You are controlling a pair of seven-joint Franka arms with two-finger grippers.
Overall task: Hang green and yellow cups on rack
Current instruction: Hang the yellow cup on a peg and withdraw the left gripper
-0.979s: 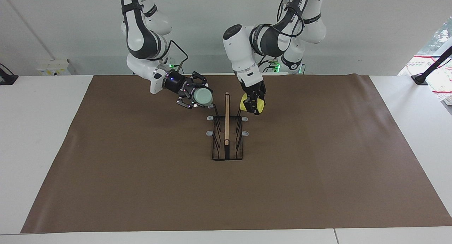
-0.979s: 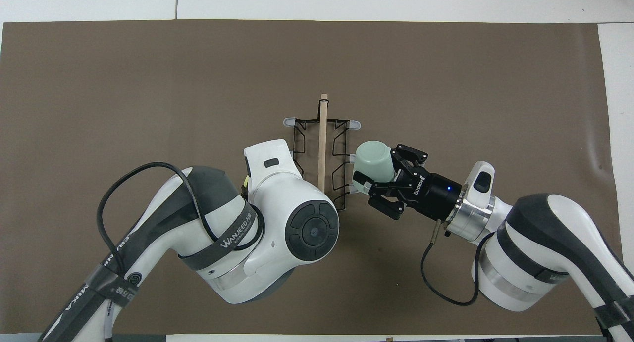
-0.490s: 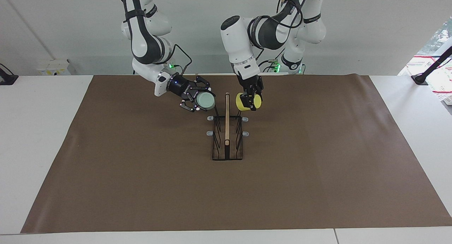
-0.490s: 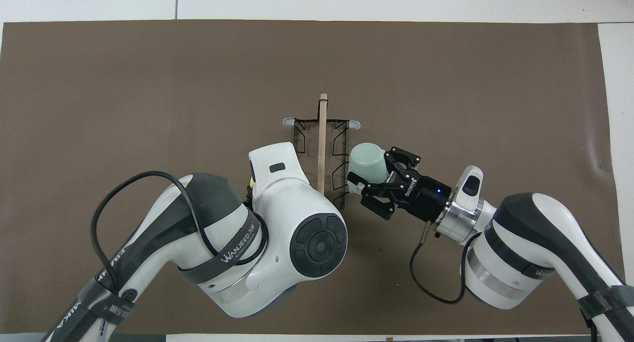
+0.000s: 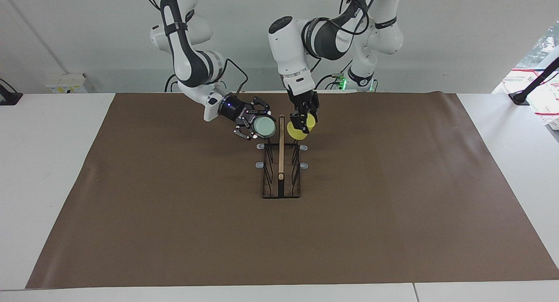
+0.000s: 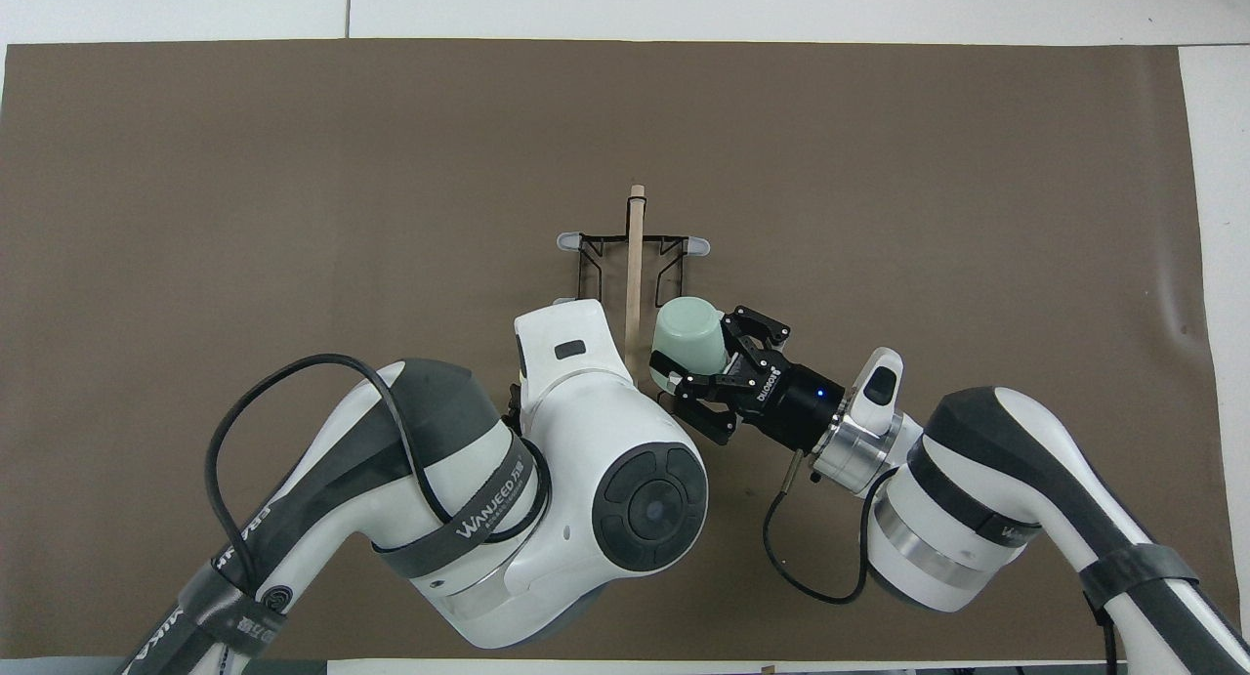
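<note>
Both hands have closed in on the rack [image 5: 281, 171], the right hand [image 5: 257, 127] grasping the green cup [image 5: 265, 127] and the left hand [image 5: 303, 123] the yellow cup [image 5: 298, 131], each now over its prongs nearest the robots, ready for hanging.

Gripping the green cup [image 6: 689, 335] in the right gripper [image 6: 705, 364], over the rack [image 6: 633, 255] beside its wooden bar [image 6: 636, 245]; left arm [image 6: 547, 460] alongside.

Even, bright, diffuse overhead light; soft faint shadows, no glare, sharp focus throughout.
</note>
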